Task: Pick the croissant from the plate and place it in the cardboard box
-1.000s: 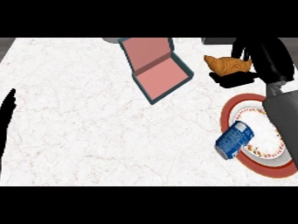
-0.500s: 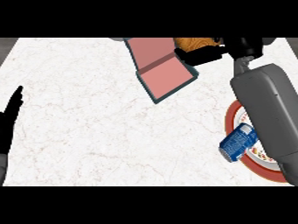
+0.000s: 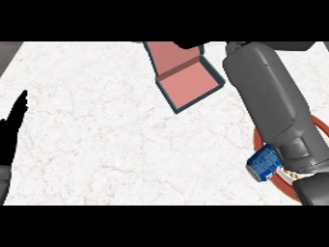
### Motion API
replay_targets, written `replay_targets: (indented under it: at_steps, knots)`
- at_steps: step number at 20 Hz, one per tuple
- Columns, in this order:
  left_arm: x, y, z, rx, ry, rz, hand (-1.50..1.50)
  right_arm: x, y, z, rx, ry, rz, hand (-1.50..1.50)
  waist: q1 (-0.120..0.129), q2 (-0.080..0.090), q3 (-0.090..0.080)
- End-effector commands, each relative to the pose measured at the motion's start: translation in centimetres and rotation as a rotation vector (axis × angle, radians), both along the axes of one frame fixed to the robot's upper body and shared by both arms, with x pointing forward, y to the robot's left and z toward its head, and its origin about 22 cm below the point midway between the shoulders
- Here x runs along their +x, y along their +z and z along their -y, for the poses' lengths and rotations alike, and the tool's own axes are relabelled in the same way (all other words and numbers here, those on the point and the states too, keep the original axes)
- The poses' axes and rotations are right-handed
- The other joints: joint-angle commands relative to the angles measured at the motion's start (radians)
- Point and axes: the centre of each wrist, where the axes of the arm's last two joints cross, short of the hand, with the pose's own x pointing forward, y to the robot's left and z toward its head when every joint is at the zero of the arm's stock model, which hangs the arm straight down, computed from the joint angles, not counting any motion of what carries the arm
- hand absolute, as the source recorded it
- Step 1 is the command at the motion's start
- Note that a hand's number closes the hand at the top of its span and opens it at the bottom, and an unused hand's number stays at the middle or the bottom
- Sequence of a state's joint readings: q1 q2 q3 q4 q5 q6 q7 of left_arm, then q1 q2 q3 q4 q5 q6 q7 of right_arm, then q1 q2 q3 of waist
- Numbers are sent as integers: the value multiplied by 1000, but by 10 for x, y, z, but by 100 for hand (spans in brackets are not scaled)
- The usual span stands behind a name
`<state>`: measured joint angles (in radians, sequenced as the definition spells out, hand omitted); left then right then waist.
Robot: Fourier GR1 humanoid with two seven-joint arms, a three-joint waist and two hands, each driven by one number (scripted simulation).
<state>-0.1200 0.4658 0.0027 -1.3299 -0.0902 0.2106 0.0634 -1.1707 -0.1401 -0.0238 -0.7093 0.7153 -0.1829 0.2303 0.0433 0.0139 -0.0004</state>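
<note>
The cardboard box (image 3: 188, 84), pink inside with dark teal edges, lies open at the top middle of the white marble counter. My right forearm (image 3: 274, 106) reaches from the lower right up past the box's right side. Only a black sliver of my right hand (image 3: 192, 45) shows at the top edge, over the box's far end. No croissant is visible in the head view. The red-rimmed plate (image 3: 258, 141) sits at the right, mostly hidden under the forearm. My left hand (image 3: 6, 135) rests open at the left edge, fingers up.
A blue can (image 3: 263, 164) lies on the plate's left rim, right beside my forearm. The counter's (image 3: 110, 125) grey edges run along the far left and far right.
My right arm has stretched farther away and leftward, from above the plate to the box's far end. The croissant it carried has gone out of sight at the top edge. The left hand stays put.
</note>
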Motion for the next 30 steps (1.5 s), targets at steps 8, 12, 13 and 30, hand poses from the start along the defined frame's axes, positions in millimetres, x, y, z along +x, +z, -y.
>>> replay_targets:
  at_steps: [8, 12, 13, 30]
  knots:
    - [20, 18, 30, -12, -39, 32, 0, 18, -30, -21, -63, -74, -78, 150, 39, 19, 0]
    - [18, 16, 12, 2, -50, 30, 0, 19, -44, -13, 31, -155, -182, -150, 55, 26, 0]
    - [21, 14, 17, 26, -49, 27, 0, 15, -53, -22, 96, -161, -193, -150, 52, 28, 0]
    - [15, 10, 14, -6, -53, 17, 0, 23, -42, 21, 399, -193, 137, -150, 55, 27, 3]
